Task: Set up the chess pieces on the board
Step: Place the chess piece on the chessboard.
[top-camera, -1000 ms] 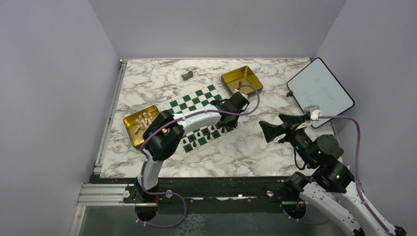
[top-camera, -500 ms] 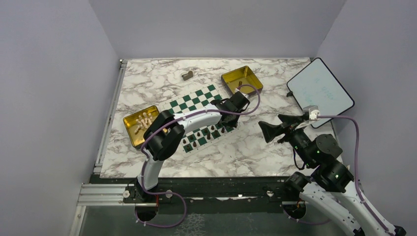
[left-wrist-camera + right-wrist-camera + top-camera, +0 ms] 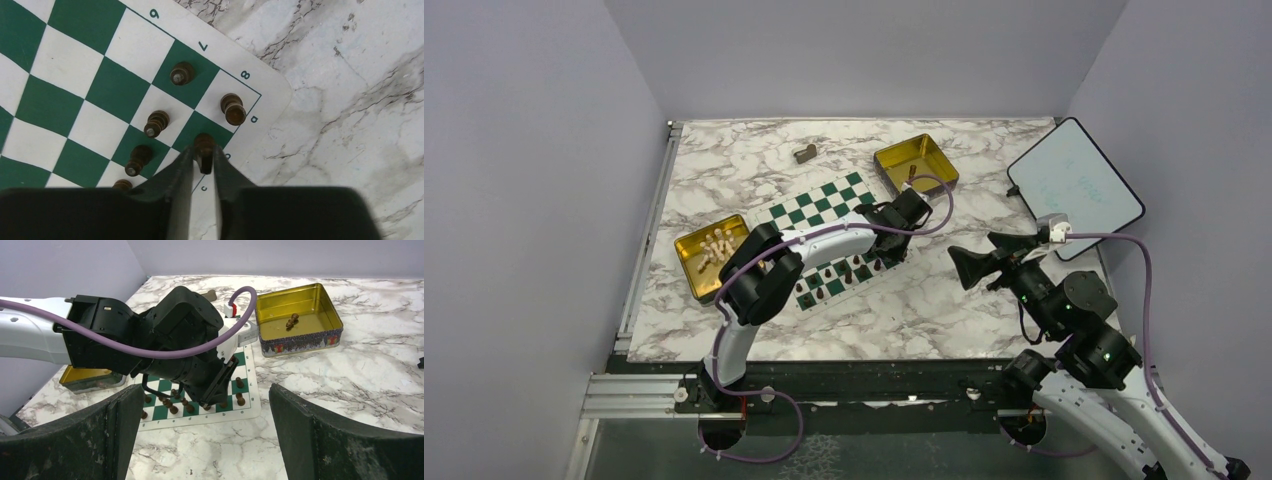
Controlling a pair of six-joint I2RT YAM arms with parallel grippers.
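Left gripper [image 3: 203,154] has eased to release a chess piece [image 3: 203,141] on the board's [image 3: 75,95] right edge; grip uncertain. Right gripper [image 3: 202,395] waits wide open.

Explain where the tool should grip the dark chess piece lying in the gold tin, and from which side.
Grip the dark chess piece across its slim middle, coming straight down from above. It seems to lie on its side near the centre of the gold tin, whose raised walls bar a sideways approach. Pinch crosswise to its length.
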